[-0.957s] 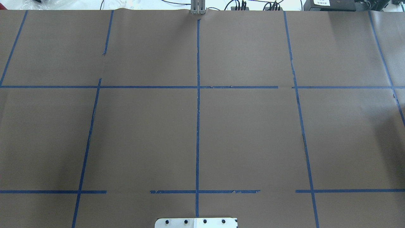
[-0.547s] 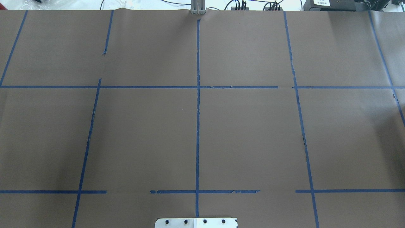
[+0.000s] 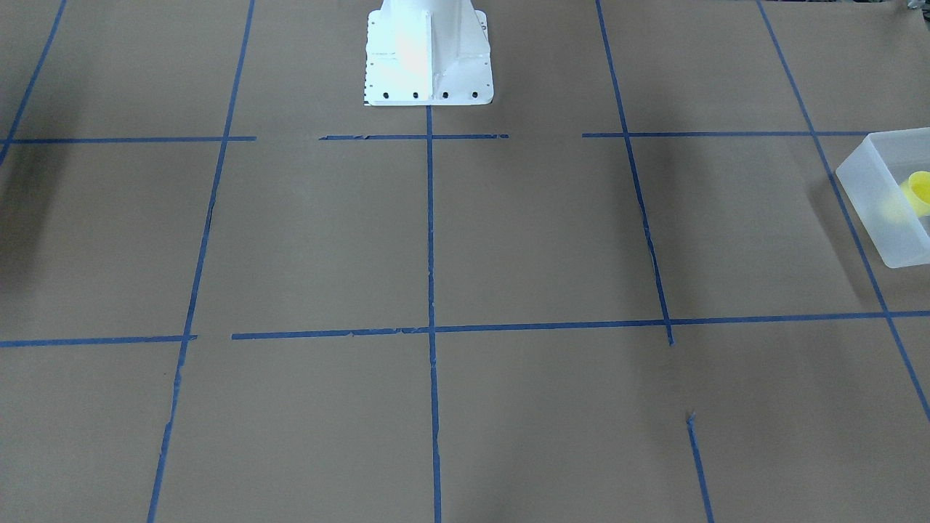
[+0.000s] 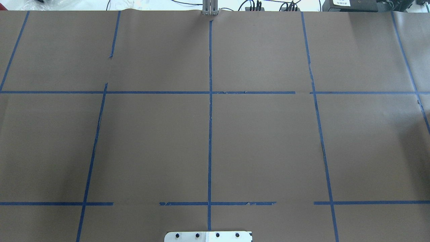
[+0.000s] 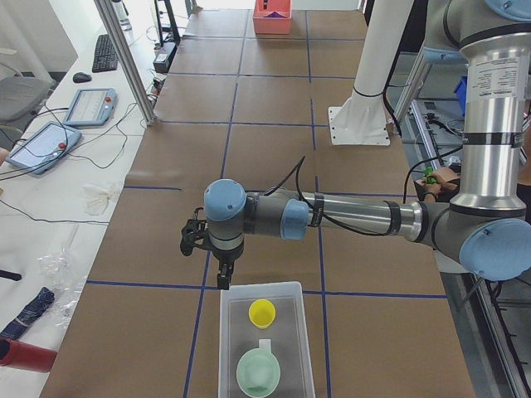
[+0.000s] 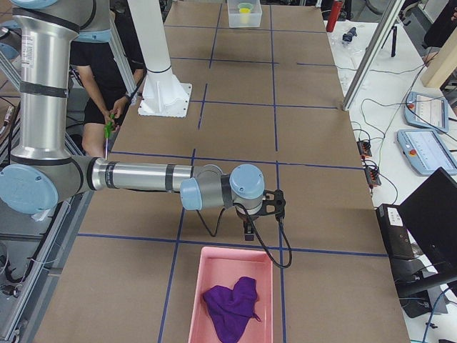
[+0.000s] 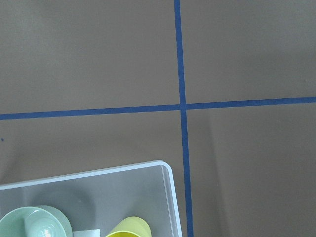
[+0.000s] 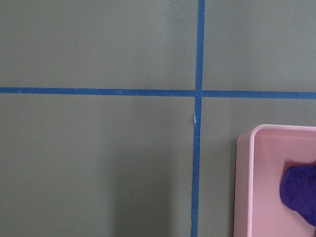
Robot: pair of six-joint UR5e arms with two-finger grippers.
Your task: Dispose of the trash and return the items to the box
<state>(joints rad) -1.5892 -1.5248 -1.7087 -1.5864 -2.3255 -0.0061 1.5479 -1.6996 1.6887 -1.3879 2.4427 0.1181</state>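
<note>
Cup [image 5: 262, 313] and bowl [image 5: 258, 373] sit inside the box [image 5: 289, 340], just beyond the left tool [image 5: 222, 280] — bowl farther out; right tool [image 6: 248, 230] well apart. Whether either tool is wide or narrow, I cannot tell — side views only.

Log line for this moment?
yellow cup: in box; green bowl: in box; purple cloth: in pink bin; left gripper, right gripper: jaws unclear
</note>
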